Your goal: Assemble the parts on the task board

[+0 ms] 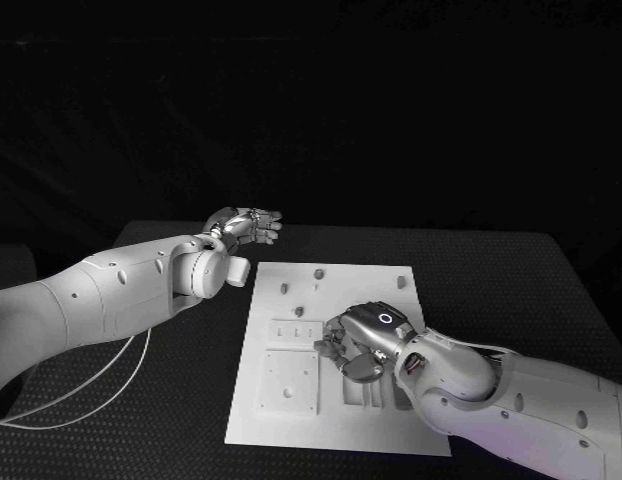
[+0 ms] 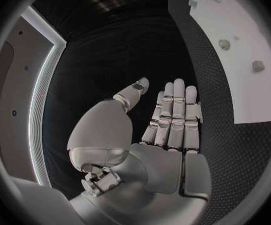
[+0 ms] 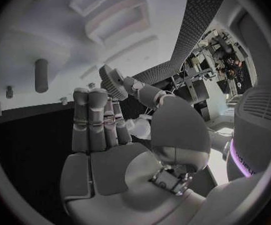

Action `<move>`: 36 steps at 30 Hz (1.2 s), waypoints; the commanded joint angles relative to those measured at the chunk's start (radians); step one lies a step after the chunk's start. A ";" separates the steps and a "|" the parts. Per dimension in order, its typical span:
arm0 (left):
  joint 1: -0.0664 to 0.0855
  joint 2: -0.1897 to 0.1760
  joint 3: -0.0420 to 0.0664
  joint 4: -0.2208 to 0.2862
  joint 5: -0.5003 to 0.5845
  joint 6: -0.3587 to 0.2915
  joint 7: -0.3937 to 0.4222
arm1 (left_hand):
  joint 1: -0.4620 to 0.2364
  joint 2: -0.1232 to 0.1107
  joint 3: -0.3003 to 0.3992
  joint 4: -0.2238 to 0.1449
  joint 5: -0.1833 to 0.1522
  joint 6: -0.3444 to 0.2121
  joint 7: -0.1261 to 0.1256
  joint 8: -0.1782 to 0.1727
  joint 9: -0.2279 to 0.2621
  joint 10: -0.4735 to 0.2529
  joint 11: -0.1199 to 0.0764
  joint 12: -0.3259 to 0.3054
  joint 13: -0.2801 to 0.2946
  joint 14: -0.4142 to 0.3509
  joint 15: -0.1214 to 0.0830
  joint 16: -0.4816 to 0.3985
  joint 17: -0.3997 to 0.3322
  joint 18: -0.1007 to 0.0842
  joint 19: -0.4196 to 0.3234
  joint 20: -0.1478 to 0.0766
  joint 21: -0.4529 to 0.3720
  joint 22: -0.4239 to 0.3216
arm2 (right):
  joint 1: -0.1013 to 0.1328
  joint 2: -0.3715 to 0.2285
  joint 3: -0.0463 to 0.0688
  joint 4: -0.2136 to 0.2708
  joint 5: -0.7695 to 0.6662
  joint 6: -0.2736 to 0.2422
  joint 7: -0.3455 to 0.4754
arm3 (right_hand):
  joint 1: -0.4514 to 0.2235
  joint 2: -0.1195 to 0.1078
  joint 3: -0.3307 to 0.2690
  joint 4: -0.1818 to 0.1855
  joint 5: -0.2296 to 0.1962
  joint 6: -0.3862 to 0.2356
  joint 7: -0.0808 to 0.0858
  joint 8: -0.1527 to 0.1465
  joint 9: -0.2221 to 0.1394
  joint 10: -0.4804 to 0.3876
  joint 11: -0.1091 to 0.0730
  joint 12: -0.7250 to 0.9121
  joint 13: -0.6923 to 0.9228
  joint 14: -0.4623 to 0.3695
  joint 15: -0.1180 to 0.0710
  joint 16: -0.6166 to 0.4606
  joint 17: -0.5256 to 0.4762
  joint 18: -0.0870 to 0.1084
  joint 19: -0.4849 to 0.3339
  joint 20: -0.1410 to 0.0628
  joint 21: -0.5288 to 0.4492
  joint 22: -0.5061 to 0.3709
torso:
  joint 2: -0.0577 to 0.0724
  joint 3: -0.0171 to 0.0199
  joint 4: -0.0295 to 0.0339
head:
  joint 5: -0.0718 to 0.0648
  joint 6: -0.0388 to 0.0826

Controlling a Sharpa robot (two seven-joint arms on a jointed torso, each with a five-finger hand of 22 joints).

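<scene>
Head view: task board (image 1: 343,400) lies mid-table, several parts (image 1: 320,273) standing along its far half. Right hand (image 1: 357,345) hovers over the recessed slots, fingers extended, holding a small toothed part (image 3: 113,82) at its fingertips. Left hand (image 1: 243,226) sits off the far-left corner, flat and empty; most of the assembly appears left to do.

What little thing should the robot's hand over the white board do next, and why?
Probably the right hand should carry the small toothed round part pinched in its fingertips to the far right part of the white task board. That hand hangs right over the board's recessed slots, and a move toward the board's far edge seems the next step. The left hand is open, off the board's far corner, holding nothing.
</scene>
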 commanded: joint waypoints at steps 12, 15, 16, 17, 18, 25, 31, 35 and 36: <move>0.001 0.006 0.001 0.007 -0.002 0.014 0.008 | -0.006 0.003 0.001 -0.005 -0.006 -0.006 0.003 -0.003 0.000 -0.004 0.006 -0.005 0.002 -0.004 0.001 -0.003 0.001 0.018 -0.006 0.002 0.004 0.019 | 0.103 0.035 0.065 -0.157 0.598 0.149 0.000 | -0.025 0.059 -0.016 -0.042 0.002 -0.001 -0.003 0.021 0.012 0.018 -0.010 -0.007 0.022 -0.016 -0.006 0.006 0.004 0.055 -0.006 0.002 0.008 0.013 | 0.000 -0.0014 0.0010 | -0.010 0.013; 0.001 0.007 0.001 0.008 -0.002 0.014 0.007 | -0.006 0.003 0.001 -0.006 -0.006 -0.006 0.003 -0.003 0.000 -0.004 0.006 -0.005 0.002 -0.004 0.001 -0.003 0.001 0.018 -0.006 0.002 0.004 0.019 | 0.124 0.060 0.072 -0.237 0.673 0.189 -0.006 | -0.030 0.065 -0.019 -0.048 0.002 -0.002 -0.002 0.020 0.012 0.018 -0.011 -0.008 0.022 -0.019 -0.006 0.005 0.004 0.055 -0.007 0.003 0.010 0.013 | 0.000 -0.0014 0.0027 | -0.012 0.016; 0.001 0.008 0.001 0.009 -0.002 0.014 0.007 | -0.006 0.003 0.001 -0.006 -0.006 -0.006 0.003 -0.003 0.000 -0.004 0.006 -0.005 0.002 -0.004 0.001 -0.003 0.001 0.018 -0.006 0.002 0.004 0.019 | 0.127 0.067 0.075 -0.256 0.690 0.194 -0.007 | -0.031 0.067 -0.019 -0.050 0.002 -0.003 -0.002 0.020 0.012 0.018 -0.011 -0.008 0.023 -0.019 -0.006 0.005 0.004 0.055 -0.007 0.003 0.010 0.013 | 0.001 -0.0011 0.0028 | -0.012 0.016; 0.001 0.007 0.001 0.009 -0.002 0.014 0.007 | -0.006 0.003 0.001 -0.006 -0.006 -0.006 0.003 -0.003 0.000 -0.004 0.006 -0.005 0.002 -0.004 0.001 -0.003 0.001 0.018 -0.006 0.002 0.004 0.019 | 0.131 0.077 0.076 -0.283 0.715 0.205 -0.011 | -0.034 0.071 -0.021 -0.053 0.002 -0.005 -0.001 0.019 0.012 0.017 -0.010 -0.010 0.023 -0.021 -0.006 0.005 0.004 0.055 -0.009 0.003 0.010 0.013 | 0.001 -0.0015 0.0038 | -0.012 0.016; 0.001 0.008 0.001 0.010 -0.002 0.014 0.007 | -0.006 0.003 0.001 -0.006 -0.006 -0.006 0.003 -0.003 0.000 -0.004 0.006 -0.005 0.002 -0.004 0.001 -0.003 0.001 0.018 -0.006 0.002 0.004 0.019 | 0.136 0.087 0.078 -0.312 0.735 0.225 -0.015 | -0.037 0.075 -0.022 -0.056 0.002 -0.006 -0.001 0.018 0.012 0.015 -0.010 -0.011 0.023 -0.022 -0.005 0.005 0.004 0.055 -0.010 0.004 0.011 0.013 | 0.001 -0.0011 0.0035 | -0.013 0.017; 0.001 0.009 0.001 0.010 -0.002 0.014 0.007 | -0.006 0.003 0.001 -0.006 -0.006 -0.006 0.003 -0.003 0.000 -0.004 0.006 -0.005 0.002 -0.004 0.001 -0.003 0.001 0.018 -0.006 0.002 0.004 0.019 | 0.154 0.155 0.080 -0.468 0.851 0.325 -0.033 | -0.049 0.093 -0.031 -0.069 0.002 -0.013 0.002 0.016 0.012 0.012 -0.008 -0.015 0.023 -0.027 -0.003 0.006 0.004 0.055 -0.016 0.006 0.013 0.013 | 0.003 -0.0019 0.0060 | -0.014 0.017; 0.001 0.011 0.001 0.016 -0.002 0.014 0.007 | -0.006 0.003 0.001 -0.006 -0.006 -0.006 0.002 -0.003 0.000 -0.004 0.006 -0.005 0.002 -0.004 0.001 -0.004 0.002 0.018 -0.006 0.002 0.004 0.019 | 0.157 0.204 0.080 -0.553 0.878 0.359 -0.036 | -0.058 0.111 -0.041 -0.082 0.002 -0.019 0.005 0.013 0.012 0.008 -0.006 -0.020 0.024 -0.033 -0.001 0.007 0.005 0.055 -0.021 0.008 0.016 0.014 | 0.003 -0.0011 0.0045 | -0.014 0.015; 0.001 0.012 0.001 0.019 -0.002 0.015 0.007 | -0.006 0.003 0.001 -0.006 -0.006 -0.006 0.002 -0.003 0.000 -0.005 0.006 -0.006 0.002 -0.004 0.001 -0.004 0.002 0.018 -0.006 0.002 0.004 0.019 | 0.156 0.230 0.080 -0.596 0.896 0.373 -0.033 | -0.062 0.119 -0.045 -0.087 0.002 -0.023 0.007 0.011 0.013 0.005 -0.005 -0.022 0.025 -0.035 0.000 0.008 0.005 0.055 -0.023 0.009 0.017 0.014 | 0.003 -0.0008 0.0062 | -0.014 0.015; 0.001 0.012 0.001 0.020 -0.002 0.016 0.007 | -0.006 0.003 0.001 -0.006 -0.006 -0.006 0.002 -0.003 0.000 -0.005 0.006 -0.006 0.002 -0.004 0.001 -0.004 0.002 0.018 -0.006 0.002 0.004 0.019 | 0.156 0.238 0.080 -0.608 0.902 0.374 -0.032 | -0.063 0.121 -0.046 -0.088 0.002 -0.023 0.007 0.011 0.013 0.004 -0.004 -0.022 0.025 -0.036 0.000 0.008 0.005 0.055 -0.024 0.009 0.017 0.014 | 0.003 -0.0007 0.0056 | -0.014 0.015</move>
